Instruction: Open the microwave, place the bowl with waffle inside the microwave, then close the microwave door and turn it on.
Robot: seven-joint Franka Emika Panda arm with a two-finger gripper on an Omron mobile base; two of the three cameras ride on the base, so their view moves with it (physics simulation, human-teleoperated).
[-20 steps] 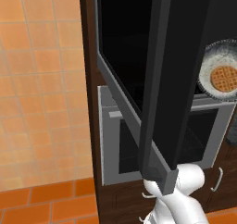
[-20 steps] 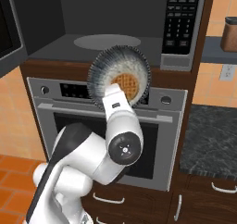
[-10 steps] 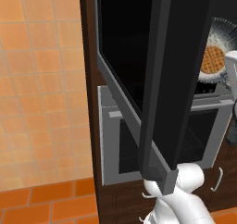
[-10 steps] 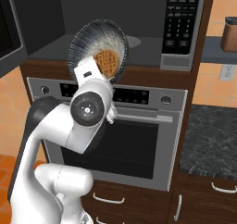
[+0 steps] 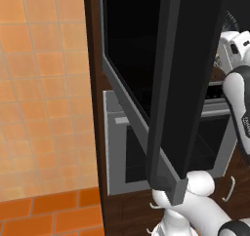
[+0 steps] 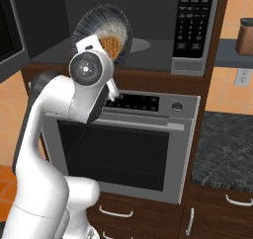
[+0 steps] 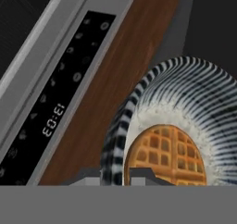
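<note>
Claw [image 7: 115, 176] pinching rim of bowl [image 7: 185, 107], bottom centre of hand view. Bowl looking stiff, slippery, fragile; rim grip thin, bowl tilting, waffle [image 7: 164, 156] probably sliding. Bowl hanging at open microwave [image 6: 148, 16] mouth, upper centre. Microwave door [image 5: 185, 84] standing open; oven [image 6: 128, 149] below.

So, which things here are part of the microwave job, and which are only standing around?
Part of the job:
- microwave, open
- microwave door, swung out
- bowl, tilted on its side
- waffle, inside it
- gripper, shut on the bowl's rim

Only around:
- silver oven
- brown jar
</note>
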